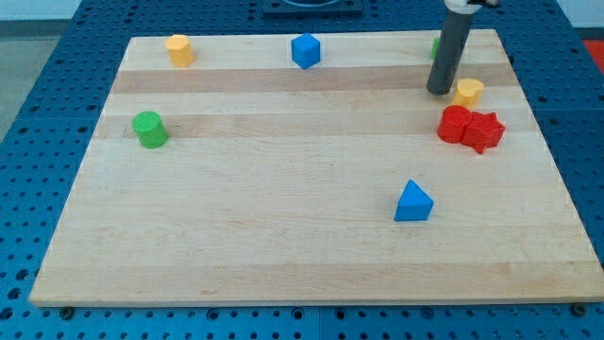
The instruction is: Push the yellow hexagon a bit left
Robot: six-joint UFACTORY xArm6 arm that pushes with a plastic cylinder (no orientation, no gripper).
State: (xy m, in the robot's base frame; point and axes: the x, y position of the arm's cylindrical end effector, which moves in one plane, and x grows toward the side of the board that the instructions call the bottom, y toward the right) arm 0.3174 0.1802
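Up near the view's top right corner of the wooden board (311, 264) is where everything's happening. My tip (440, 92) is planted on the wood just to the view's left of a yellow block (467, 93), close to touching it, can't say for sure if it actually is. No jaws on this rig, just a plain dark rod, so nothing opens, closes or holds anything.

Two yellow blocks here, and I honestly can't tell which is the hexagon: the one beside my tip, or the yellow one (179, 49) well away to the view's left near the top corner. If it's the near one, my tip is on the wrong side for a leftward shove, so I'd guess it needs to get round to the block's right first.

Just below and right of my tip sit a red block (455, 124) and a red star-ish block (484, 131), touching each other. A bit of green (435, 44) peeks out behind the rod. Farther off: blue cube (305, 50), green cylinder (149, 129), blue triangle (413, 202).

No labels, brands or writing anywhere I can read.
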